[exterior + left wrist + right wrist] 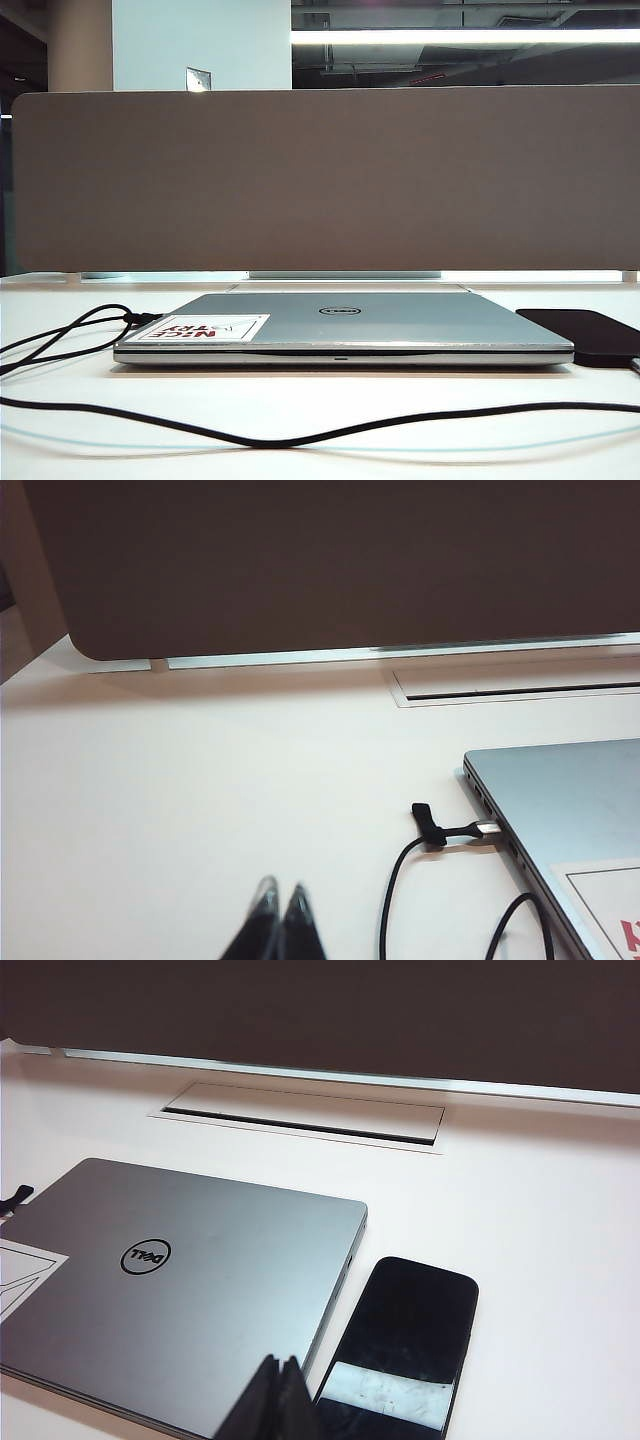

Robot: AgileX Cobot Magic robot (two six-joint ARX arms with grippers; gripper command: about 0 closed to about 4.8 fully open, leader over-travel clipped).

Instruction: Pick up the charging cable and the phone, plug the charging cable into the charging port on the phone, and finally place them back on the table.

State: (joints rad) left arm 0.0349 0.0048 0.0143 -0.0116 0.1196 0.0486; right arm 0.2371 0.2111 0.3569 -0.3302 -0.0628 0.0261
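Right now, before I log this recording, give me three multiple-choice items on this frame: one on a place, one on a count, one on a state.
1. Where does the phone lie?
A. On top of the laptop
B. On the table beside the laptop's right edge
C. Leaning against the divider panel

2. How many stickers show on the laptop lid?
A. None
B. One
C. Three

3. How do the left gripper and right gripper stand?
A. Both shut and empty
B. Both open
C. Left shut on the phone

Answers: B, the right wrist view shows the phone flat on the white table next to the laptop. B, one sticker sits at the lid's front left corner. A, each wrist view shows fingertips pressed together with nothing between.
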